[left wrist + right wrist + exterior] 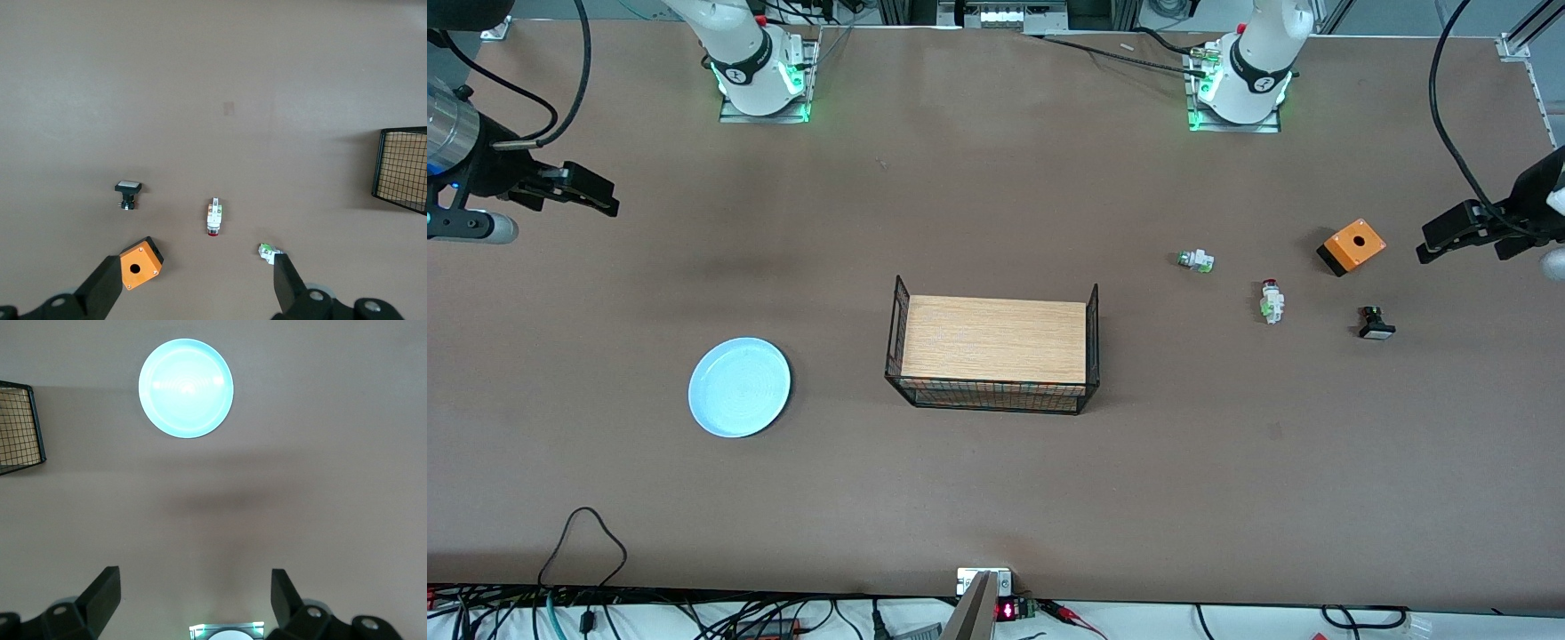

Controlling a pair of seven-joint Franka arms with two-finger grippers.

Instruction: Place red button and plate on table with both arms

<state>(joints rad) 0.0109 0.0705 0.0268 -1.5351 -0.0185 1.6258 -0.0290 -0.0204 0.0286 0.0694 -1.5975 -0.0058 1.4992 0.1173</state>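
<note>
The red button (1270,299) lies on its side on the brown table (996,498), toward the left arm's end; it also shows in the left wrist view (213,220). The pale-blue plate (739,387) lies flat on the table toward the right arm's end and shows in the right wrist view (186,388). My left gripper (1449,236) is open and empty, up in the air at the table's edge; in its wrist view (197,280) nothing sits between the fingers. My right gripper (591,191) is open and empty, up in the air at the right arm's end (193,587).
A wood-topped black wire rack (993,342) stands mid-table. A white switch without a red cap (1196,260), an orange box with a hole (1352,246) and a black-bodied button (1375,324) lie around the red button. Cables run along the table's near edge.
</note>
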